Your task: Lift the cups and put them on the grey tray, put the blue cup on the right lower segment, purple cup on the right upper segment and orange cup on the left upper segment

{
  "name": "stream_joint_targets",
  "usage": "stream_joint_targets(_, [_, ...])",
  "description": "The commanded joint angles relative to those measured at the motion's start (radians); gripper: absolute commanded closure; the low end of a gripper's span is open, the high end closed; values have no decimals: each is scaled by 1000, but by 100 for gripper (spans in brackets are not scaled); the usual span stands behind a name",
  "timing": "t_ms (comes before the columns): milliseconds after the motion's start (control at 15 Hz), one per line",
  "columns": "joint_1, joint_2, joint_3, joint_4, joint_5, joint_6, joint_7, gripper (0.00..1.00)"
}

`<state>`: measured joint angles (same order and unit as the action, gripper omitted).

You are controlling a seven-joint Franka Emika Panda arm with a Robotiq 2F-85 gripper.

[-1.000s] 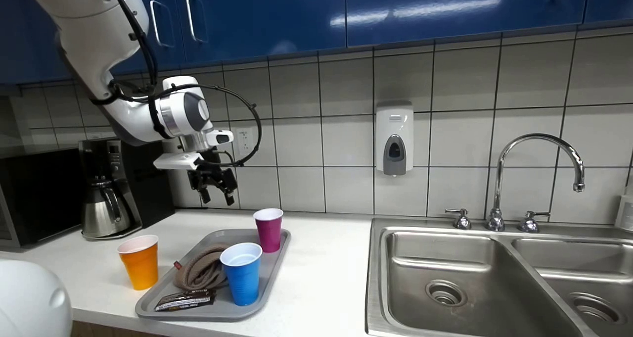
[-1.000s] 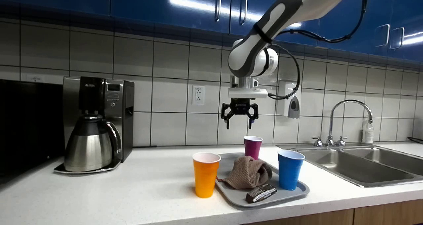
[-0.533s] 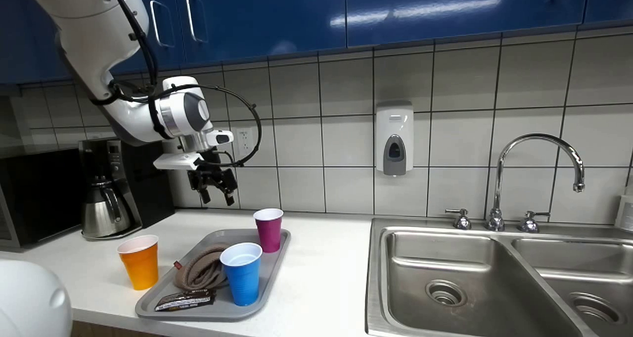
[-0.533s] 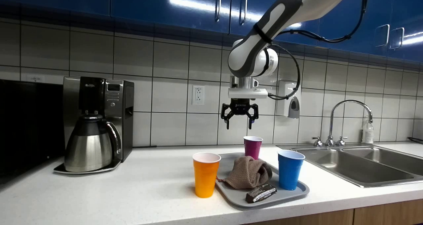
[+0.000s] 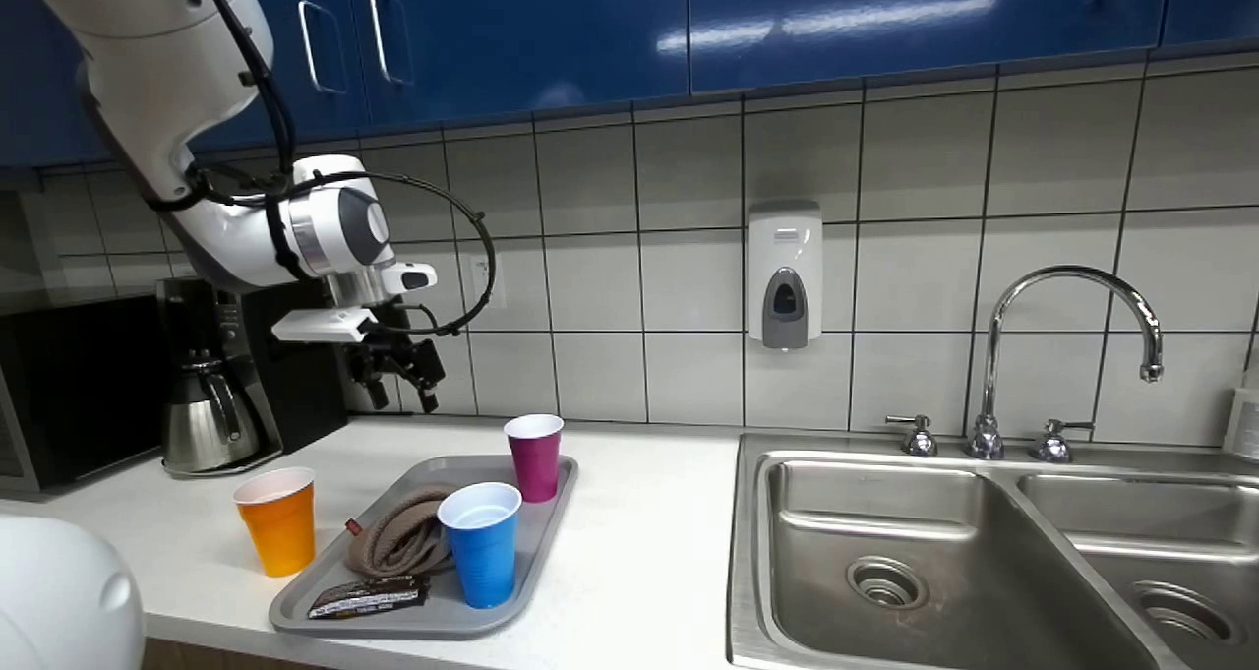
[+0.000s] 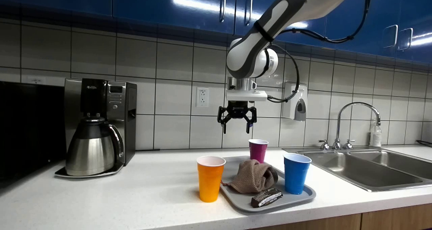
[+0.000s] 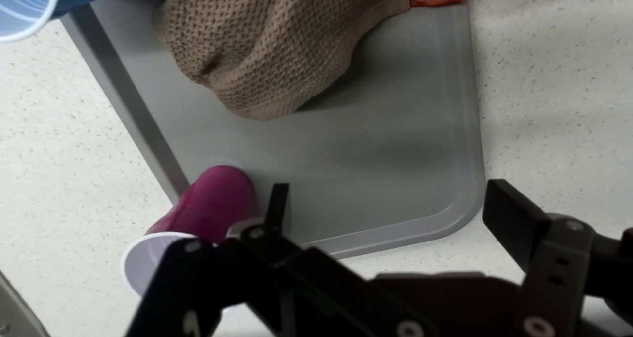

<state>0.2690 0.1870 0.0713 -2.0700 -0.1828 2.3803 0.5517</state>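
The orange cup (image 6: 210,182) (image 5: 279,522) stands upright on the counter beside the grey tray (image 6: 233,164) (image 5: 448,471). The blue cup (image 6: 297,174) (image 5: 482,552) stands upright on the tray near its front right corner; part of it shows in the wrist view (image 7: 24,5). The purple cup (image 6: 258,152) (image 5: 536,465) stands upright at the tray's back right; it also shows in the wrist view (image 7: 217,203), partly behind a finger. My gripper (image 6: 236,128) (image 5: 403,397) is open and empty, well above the tray's back part. In the wrist view its fingers (image 7: 388,198) are wide apart.
A brown cloth (image 6: 253,177) and a dark wrapped bar (image 6: 266,198) lie on the tray. A coffee maker (image 6: 98,132) stands at the left by the wall. A steel sink (image 5: 885,552) with a faucet (image 5: 1062,274) is at the right. Blue cabinets (image 6: 168,10) hang above.
In the last half second my arm and gripper have moved a little to the left in both exterior views, still open. The cups, cloth, bar and tray have not moved.
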Motion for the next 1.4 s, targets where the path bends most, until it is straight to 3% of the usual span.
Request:
stream_joint_targets(0, [1,-51,38,-49,9,-17,-30,0])
stream_joint_targets(600, [10,-126,110,-151,41,-21,-82,0])
stream_joint_targets(1333, [11,-131,138,-219,75,5,-93,0])
